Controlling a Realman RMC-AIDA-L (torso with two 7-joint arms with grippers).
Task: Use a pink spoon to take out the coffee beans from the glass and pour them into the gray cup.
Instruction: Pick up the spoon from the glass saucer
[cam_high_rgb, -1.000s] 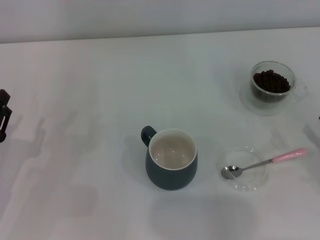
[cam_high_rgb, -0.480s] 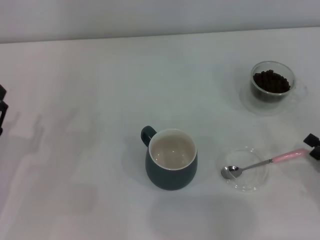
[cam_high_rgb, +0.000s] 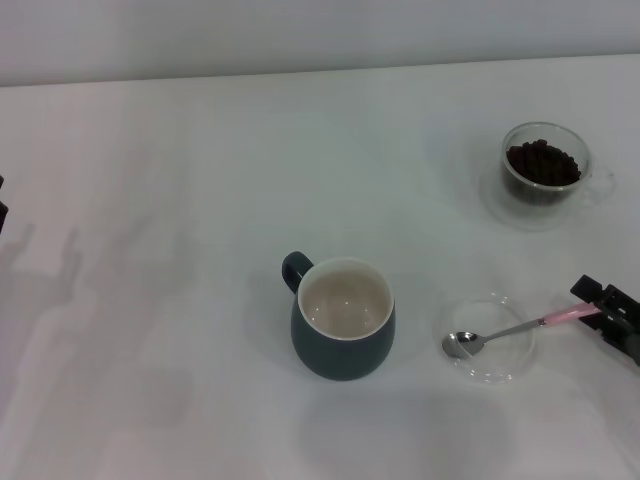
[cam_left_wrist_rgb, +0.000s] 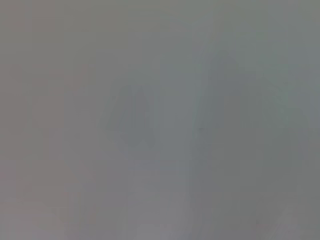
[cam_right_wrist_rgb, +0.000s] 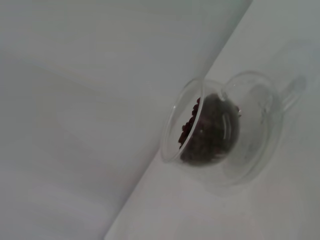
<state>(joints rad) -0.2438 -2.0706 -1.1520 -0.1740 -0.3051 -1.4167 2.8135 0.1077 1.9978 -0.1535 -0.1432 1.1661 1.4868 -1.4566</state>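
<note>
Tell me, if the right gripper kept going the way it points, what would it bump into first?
Most likely the pink spoon: the right gripper sits at the handle's end, heading in along it. Height is hard to judge, so it may be hovering above.

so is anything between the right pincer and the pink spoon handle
Nothing visible. The right pincer is already right at the pink spoon's handle end, whose bowl rests in the shallow glass dish. The gray cup and glass stand well aside.
</note>
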